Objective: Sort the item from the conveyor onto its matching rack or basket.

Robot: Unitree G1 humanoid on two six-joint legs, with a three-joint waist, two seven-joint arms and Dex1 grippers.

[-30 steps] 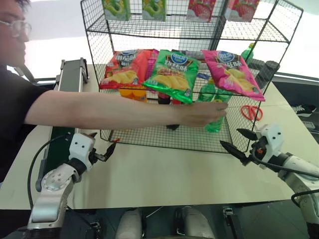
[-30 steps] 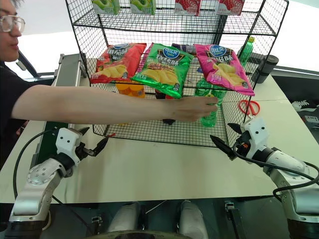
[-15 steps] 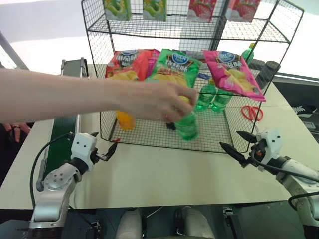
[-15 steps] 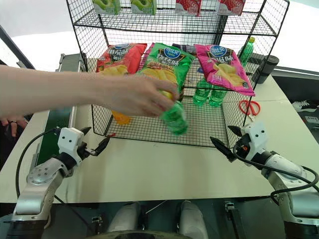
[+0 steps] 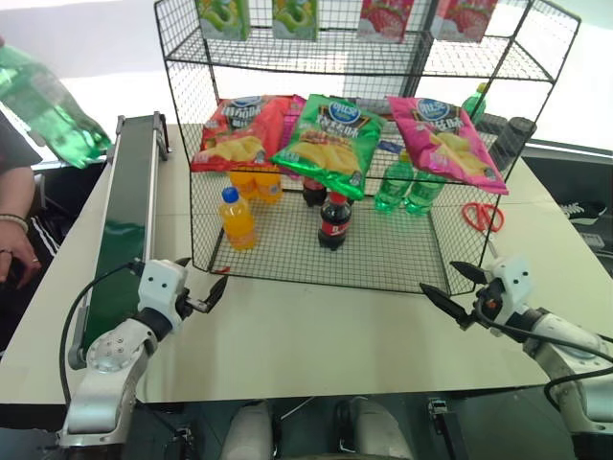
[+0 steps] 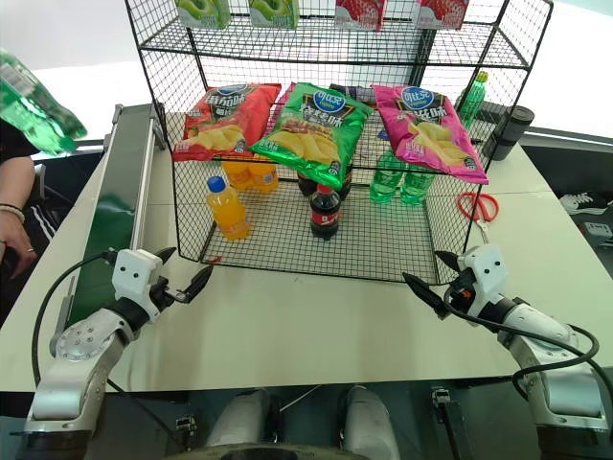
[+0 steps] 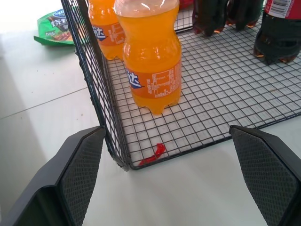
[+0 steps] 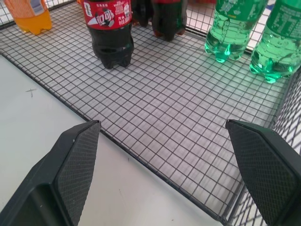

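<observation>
Left tool [image 5: 206,298] and right tool [image 5: 450,285] both gape wide, empty, just before the rack [image 5: 316,273], touching nothing.

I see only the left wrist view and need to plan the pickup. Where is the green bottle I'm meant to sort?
Observer: The green bottle is in the air, off the left side of the conveyor near its far end, not on the belt.
Operator: Is the right gripper free?
Observer: Yes. The right gripper is open and holds nothing, over the table by the front right corner of the rack.
Operator: Where do green ones stand in the rack?
Observer: Two other green bottles stand at the back right of the bottom tier, under the pink chip bag.
</observation>
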